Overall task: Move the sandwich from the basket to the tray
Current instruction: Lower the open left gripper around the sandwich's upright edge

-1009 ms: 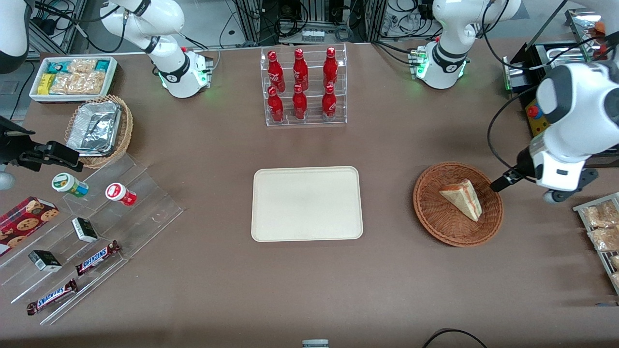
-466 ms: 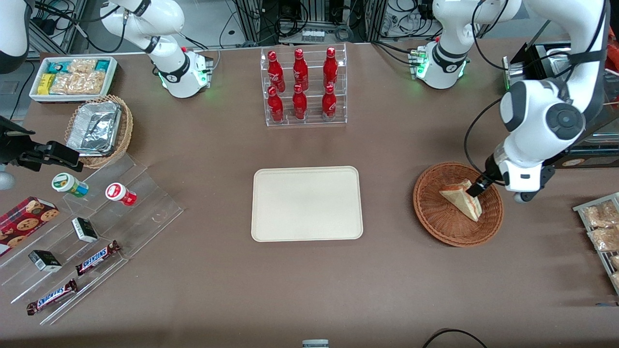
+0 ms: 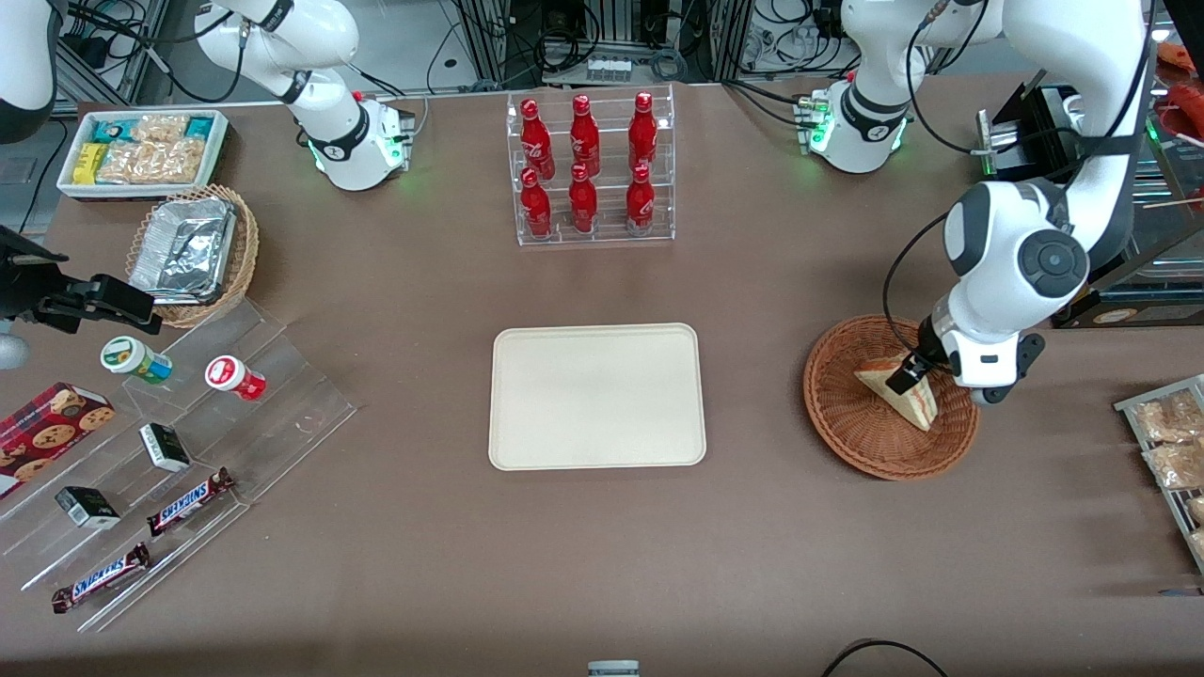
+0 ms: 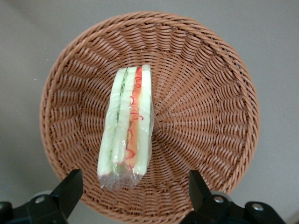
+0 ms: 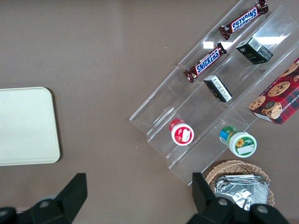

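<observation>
A plastic-wrapped sandwich (image 4: 126, 126) lies on edge in the wicker basket (image 3: 847, 428), untouched. The left gripper (image 4: 133, 191), having come down lower, hovers above it, jaws spread wide; the cream tray (image 3: 596, 396) waits bare nearby.

You have a clear rack of six red bottles (image 3: 591, 169) at twelve o'clock on the table. At ten o'clock sit a white bin of snack packets (image 3: 143, 150) and a tan wicker basket with foil containers (image 3: 193, 252). At eight o'clock a clear stepped stand (image 3: 292, 395) carries two lidded cups (image 3: 235, 377), two small dark boxes (image 3: 165, 447) and two Snickers bars (image 3: 191, 500), with a cookie box (image 3: 47, 432) just beside it. Bagged snacks (image 3: 1166, 442) lie at four o'clock.
</observation>
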Controlling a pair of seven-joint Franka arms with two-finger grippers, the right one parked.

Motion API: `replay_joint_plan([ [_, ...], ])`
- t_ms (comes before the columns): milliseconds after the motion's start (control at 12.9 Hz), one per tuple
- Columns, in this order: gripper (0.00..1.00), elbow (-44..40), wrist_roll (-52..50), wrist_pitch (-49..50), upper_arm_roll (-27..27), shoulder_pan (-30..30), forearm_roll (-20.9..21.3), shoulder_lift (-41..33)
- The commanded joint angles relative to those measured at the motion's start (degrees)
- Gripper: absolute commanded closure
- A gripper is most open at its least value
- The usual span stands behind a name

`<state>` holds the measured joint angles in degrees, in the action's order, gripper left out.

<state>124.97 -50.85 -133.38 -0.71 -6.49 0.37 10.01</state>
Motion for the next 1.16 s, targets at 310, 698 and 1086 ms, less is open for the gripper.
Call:
replay_joint_plan([
  [310, 0.00, -0.1, -1.6, -3.4, -0.3, -0.8, 1.0, 5.4],
  [698, 0.74, -0.1, -1.7, -3.4, -0.5, -0.5, 1.0, 6.8],
  [1086, 1.00, -0.4, -1.3, -2.9, -0.6, -0.5, 2.5, 7.0],
])
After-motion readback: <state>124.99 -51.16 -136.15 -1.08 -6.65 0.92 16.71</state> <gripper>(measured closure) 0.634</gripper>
